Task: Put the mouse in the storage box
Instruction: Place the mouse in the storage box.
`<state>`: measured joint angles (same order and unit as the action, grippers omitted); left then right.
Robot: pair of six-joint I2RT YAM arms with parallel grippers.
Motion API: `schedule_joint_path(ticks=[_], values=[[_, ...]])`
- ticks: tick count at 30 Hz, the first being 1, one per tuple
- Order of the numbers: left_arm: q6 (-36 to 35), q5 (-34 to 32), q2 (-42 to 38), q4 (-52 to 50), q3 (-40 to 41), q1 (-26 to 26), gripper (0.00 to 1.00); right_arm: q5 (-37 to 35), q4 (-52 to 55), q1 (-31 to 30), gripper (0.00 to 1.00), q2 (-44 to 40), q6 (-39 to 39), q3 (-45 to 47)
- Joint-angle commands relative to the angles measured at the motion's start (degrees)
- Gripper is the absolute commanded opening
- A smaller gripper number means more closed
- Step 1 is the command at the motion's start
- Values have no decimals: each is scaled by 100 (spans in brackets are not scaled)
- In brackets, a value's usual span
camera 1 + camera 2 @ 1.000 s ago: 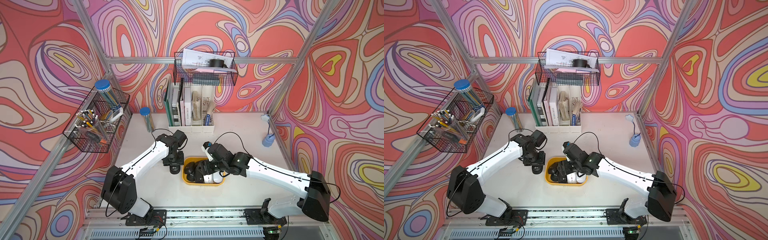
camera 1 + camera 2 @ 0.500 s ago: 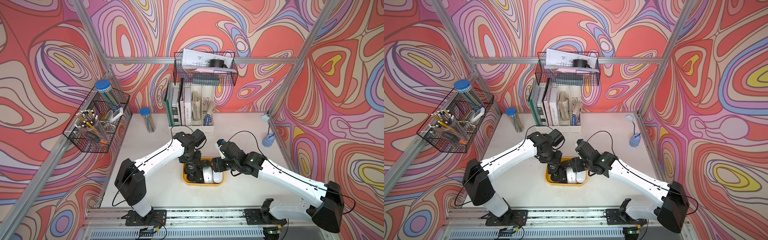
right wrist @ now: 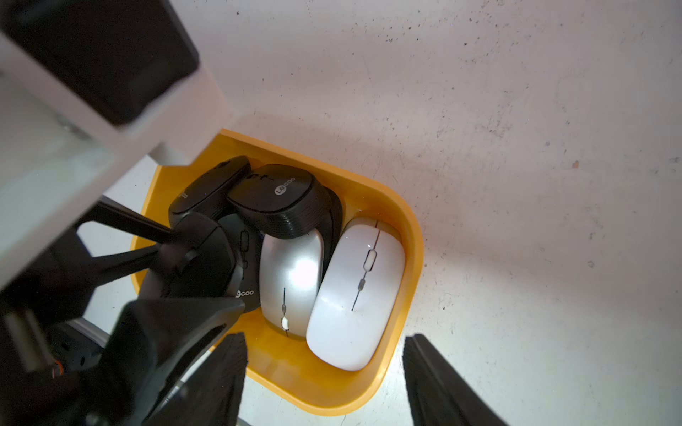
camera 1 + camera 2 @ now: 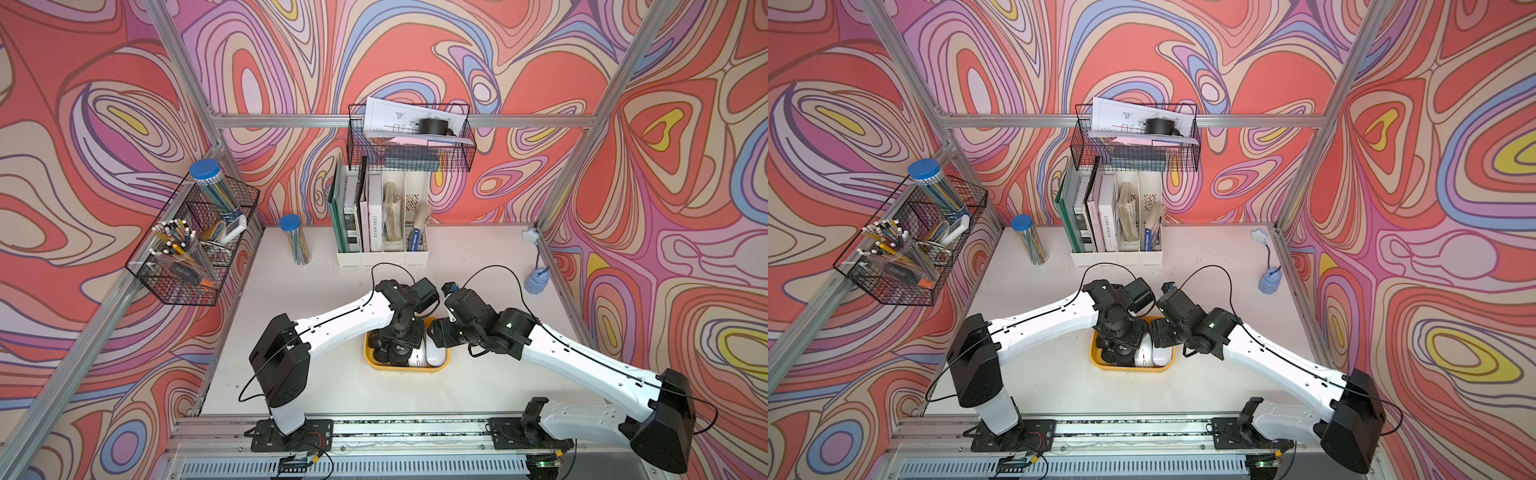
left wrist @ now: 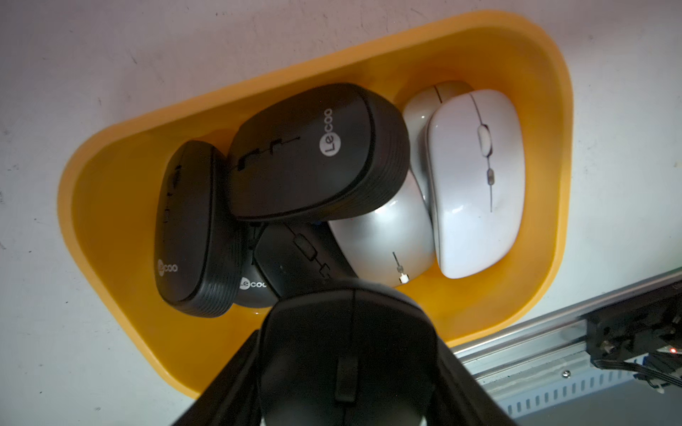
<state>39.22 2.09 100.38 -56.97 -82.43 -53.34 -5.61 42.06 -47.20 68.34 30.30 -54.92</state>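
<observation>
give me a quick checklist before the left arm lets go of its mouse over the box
1. Left fingers shut on the held mouse: ok.
2. Held mouse above the box: ok.
3. Landing spot free: cannot tell, the held mouse hides it.
4. Pile in the box settled: not ok, the top mouse lies tilted on others.
5. Right fingers open and empty: ok.
</observation>
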Motion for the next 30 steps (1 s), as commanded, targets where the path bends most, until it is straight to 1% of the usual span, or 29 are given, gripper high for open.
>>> schedule_joint_path(ticks=[1,9,13,19,24,30], values=[[147,31,146,322,156,-10,44,-138,49,37,69,-149,20,157],[226,-10,433,593,114,-83,43,-186,76,36,70,-438,115,461],[266,-164,522,625,146,-129,44,-180,109,36,70,-508,137,549],[296,-52,686,681,166,-159,52,-192,72,42,70,-628,164,687],[288,19,744,738,149,-207,55,-138,42,40,70,-619,175,726],[269,-74,786,689,87,-222,63,-53,-2,35,70,-622,191,741]])
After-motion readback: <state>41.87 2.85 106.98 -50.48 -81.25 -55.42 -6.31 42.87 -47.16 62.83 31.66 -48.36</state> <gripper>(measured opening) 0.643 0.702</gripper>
